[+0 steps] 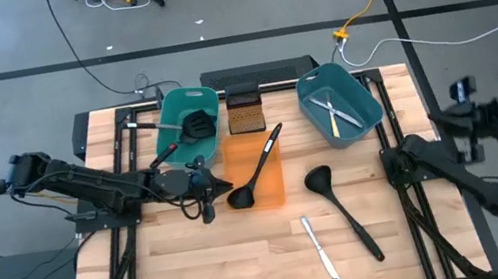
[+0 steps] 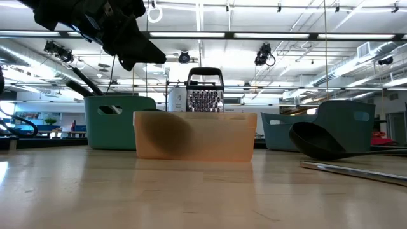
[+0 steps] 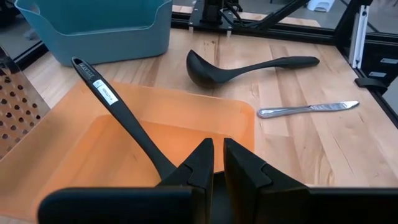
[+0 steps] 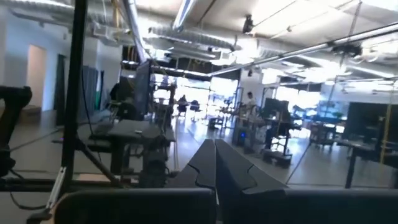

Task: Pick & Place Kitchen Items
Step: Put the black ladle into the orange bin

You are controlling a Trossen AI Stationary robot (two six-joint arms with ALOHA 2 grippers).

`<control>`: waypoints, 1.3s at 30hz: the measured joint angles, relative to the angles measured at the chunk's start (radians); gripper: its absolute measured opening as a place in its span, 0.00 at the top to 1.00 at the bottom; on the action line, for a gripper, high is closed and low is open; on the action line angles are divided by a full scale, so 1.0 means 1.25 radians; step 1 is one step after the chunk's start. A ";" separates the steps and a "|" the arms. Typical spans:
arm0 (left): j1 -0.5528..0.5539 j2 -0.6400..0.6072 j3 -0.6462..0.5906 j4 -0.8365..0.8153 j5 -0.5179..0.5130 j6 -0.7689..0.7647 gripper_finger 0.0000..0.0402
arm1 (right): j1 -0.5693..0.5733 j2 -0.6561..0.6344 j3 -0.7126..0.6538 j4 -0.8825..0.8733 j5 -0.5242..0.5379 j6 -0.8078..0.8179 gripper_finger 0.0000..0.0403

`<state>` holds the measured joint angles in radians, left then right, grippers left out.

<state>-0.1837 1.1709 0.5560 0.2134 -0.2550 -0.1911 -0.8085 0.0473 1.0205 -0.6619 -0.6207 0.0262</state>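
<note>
A black ladle lies in the orange tub, its bowl low at the near left and its handle leaning on the far rim. My left gripper hovers above the tub's left side, low over the table. Its fingers are shut to a thin slit and hold nothing. A second black ladle and a silver knife lie flat on the table to the right. My right gripper is shut and empty, moving high up by the table's right edge.
A teal tub at the far left holds a black spatula. A blue-grey tub at the far right holds knives. A metal grater stands between them. Bare wood lies along the near edge.
</note>
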 joint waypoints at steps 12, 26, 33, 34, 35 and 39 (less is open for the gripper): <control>-0.011 0.000 0.000 0.004 -0.017 -0.002 0.89 | -0.021 -0.037 -0.198 0.225 -0.098 0.107 0.99; -0.012 0.000 0.000 0.007 -0.018 -0.005 0.89 | -0.020 -0.034 -0.502 0.465 -0.066 0.115 0.99; -0.019 0.000 0.000 0.007 -0.024 -0.011 0.89 | -0.009 -0.003 -0.665 0.679 -0.059 0.195 0.99; -0.019 0.000 0.000 0.007 -0.024 -0.013 0.89 | -0.001 -0.003 -0.682 0.699 -0.059 0.210 0.99; -0.019 0.000 0.000 0.007 -0.024 -0.016 0.89 | 0.009 -0.003 -0.693 0.710 -0.058 0.219 0.99; -0.019 0.000 0.000 0.007 -0.024 -0.019 0.89 | 0.062 -0.003 -0.716 0.693 -0.036 0.197 0.99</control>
<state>-0.2073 1.1713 0.5564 0.2222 -0.2852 -0.2150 -0.7306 0.0433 0.1259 0.2038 -0.6660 0.2721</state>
